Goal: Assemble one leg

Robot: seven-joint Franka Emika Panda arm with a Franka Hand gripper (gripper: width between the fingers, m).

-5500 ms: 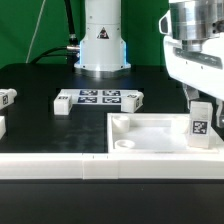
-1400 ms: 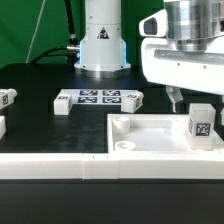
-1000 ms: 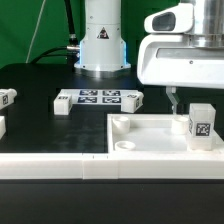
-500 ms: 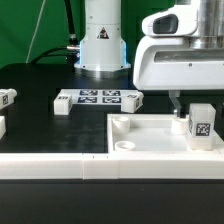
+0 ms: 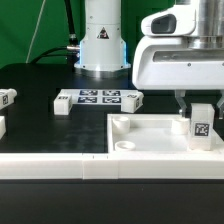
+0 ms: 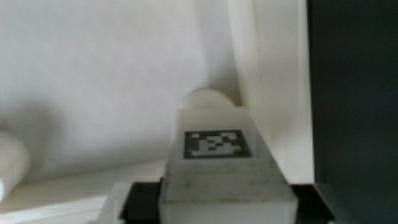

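The leg (image 5: 201, 125) is a small white block with a square marker. It stands upright in the corner of the large white tray (image 5: 150, 135) at the exterior view's right. My gripper (image 5: 199, 104) is straight above it, pointing down, and its jaws are shut on the leg's upper part. One dark finger (image 5: 181, 101) shows on each side of the leg's top. In the wrist view the leg (image 6: 217, 150) fills the space between the two dark fingers (image 6: 146, 200), which touch its sides, with the tray's rim (image 6: 267, 60) behind it.
The marker board (image 5: 98, 98) lies behind the tray. Loose legs lie by its two ends (image 5: 62, 103) (image 5: 133, 98) and at the far left (image 5: 8, 97). The robot base (image 5: 100, 45) stands at the back. A white bar (image 5: 50, 166) runs along the front.
Since 5.5 s ago the hand has turned and shifted left over the leg. In the last half second the fingers moved in against the leg. The leg has stayed in place.
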